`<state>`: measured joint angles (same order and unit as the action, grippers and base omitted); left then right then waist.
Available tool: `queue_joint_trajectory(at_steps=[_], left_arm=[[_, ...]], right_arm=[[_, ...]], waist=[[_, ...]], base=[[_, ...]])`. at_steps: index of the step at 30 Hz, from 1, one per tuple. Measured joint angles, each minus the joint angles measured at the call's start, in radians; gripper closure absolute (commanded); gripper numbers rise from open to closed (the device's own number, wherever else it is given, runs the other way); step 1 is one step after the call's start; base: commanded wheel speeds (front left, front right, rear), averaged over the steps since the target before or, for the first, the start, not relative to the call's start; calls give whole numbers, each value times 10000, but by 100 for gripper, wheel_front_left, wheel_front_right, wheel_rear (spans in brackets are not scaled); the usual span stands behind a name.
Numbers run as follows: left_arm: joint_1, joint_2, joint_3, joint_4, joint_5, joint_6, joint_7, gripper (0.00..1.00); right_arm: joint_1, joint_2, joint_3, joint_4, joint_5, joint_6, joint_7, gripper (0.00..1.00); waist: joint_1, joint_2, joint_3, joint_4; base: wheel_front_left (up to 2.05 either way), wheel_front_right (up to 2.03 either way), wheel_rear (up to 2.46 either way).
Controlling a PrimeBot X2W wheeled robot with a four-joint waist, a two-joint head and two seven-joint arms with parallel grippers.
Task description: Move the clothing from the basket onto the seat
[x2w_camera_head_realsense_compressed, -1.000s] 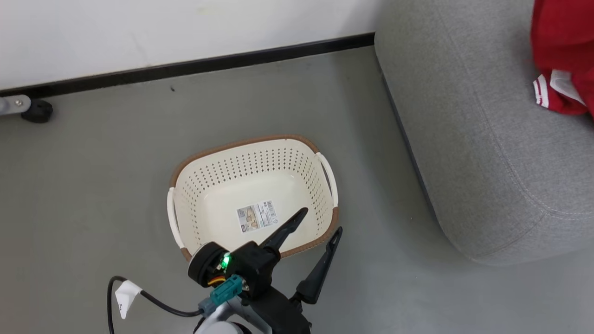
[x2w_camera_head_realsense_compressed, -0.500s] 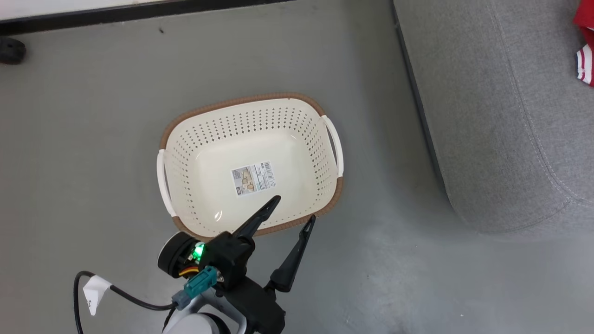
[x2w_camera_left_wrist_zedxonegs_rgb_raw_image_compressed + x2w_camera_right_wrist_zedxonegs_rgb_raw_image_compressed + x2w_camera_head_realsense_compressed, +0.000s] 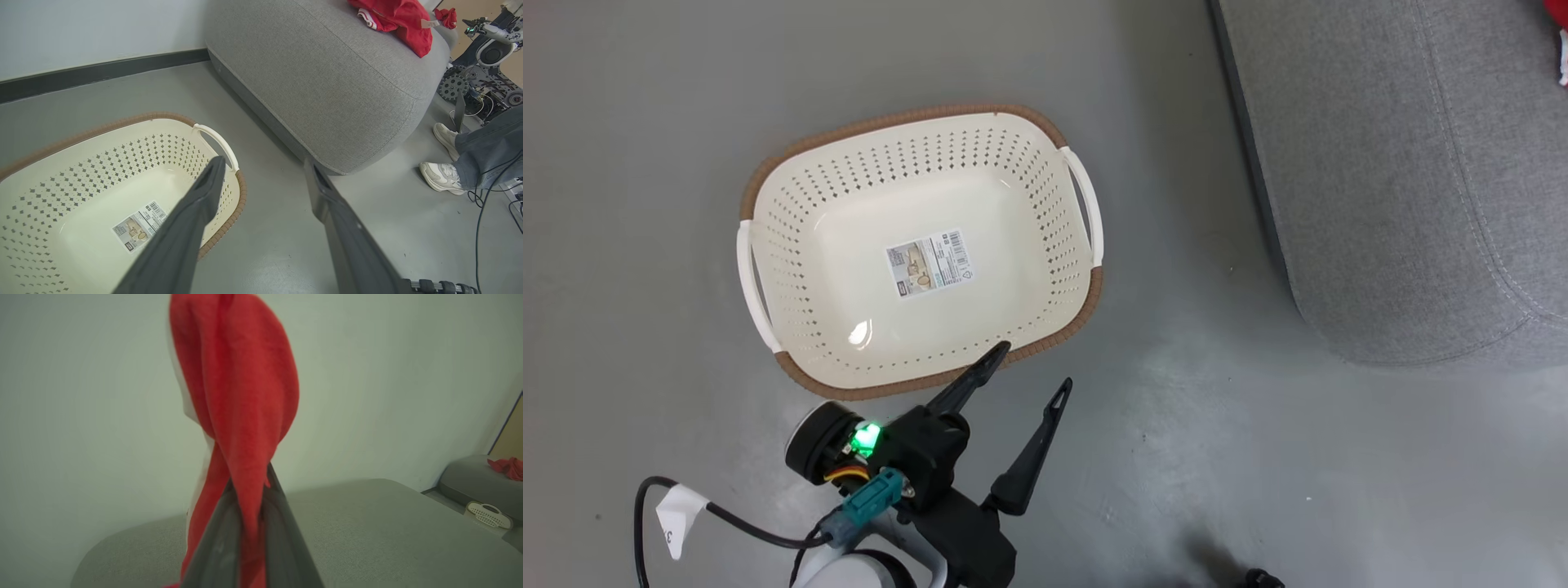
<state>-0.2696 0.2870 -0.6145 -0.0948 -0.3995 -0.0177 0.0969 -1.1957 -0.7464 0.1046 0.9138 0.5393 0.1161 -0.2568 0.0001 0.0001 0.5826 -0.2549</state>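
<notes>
1. On the floor just beside the seat (image 3: 1388, 180): basket (image 3: 931, 151), nothing inside, label bare on its bottom.
2. Pressed together on a held garment (image 3: 241, 396): right hand (image 3: 250, 486). Cloth bunched and dangling, grey cushion beneath it. Laid garment (image 3: 398, 18) heaped on the seat's far end.
3. Spread wide, gripping nothing: left hand (image 3: 1032, 368), one tip at the basket's near rim, the other over the floor (image 3: 645, 82).
4. Step, as judged: last carry, task nearly done. Next: lower over the cushion, part the fingers, drop the cloth well in from the edge. Mind fabric clinging to a finger.
5. Room: grey floor, pale wall, dark skirting (image 3: 102, 71). Near the seat's end, a person's white shoes (image 3: 439, 177) and other machinery (image 3: 490, 49).
</notes>
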Motion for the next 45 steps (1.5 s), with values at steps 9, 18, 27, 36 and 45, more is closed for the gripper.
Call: queue_joint_trajectory(at_steps=[9,18,27,36,45], left_arm=[[-220,236,211,-439,259,184,249,0],[-347,485,610,-633,288,374,328,0],[-346,506,616,-612,316,445,343,0],[-326,464,604,-539,314,508,334,0],[-194,508,719,-525,311,575,314,0]], right_arm=[[32,744,4,174,35,42,0,100],[-23,1116,-4,681,71,44,0,100],[-24,1124,-54,1066,-188,44,0,96],[104,930,-362,1511,-326,-21,0,55],[354,988,-619,1582,-328,-105,0,0]], waist=[[0,0,924,-113],[0,0,1576,-179],[0,-1,1701,-378],[-1,-1,1328,-453],[-1,-1,1154,-569]], base=[[0,0,0],[0,0,0],[0,0,0],[0,0,0],[0,0,0]])
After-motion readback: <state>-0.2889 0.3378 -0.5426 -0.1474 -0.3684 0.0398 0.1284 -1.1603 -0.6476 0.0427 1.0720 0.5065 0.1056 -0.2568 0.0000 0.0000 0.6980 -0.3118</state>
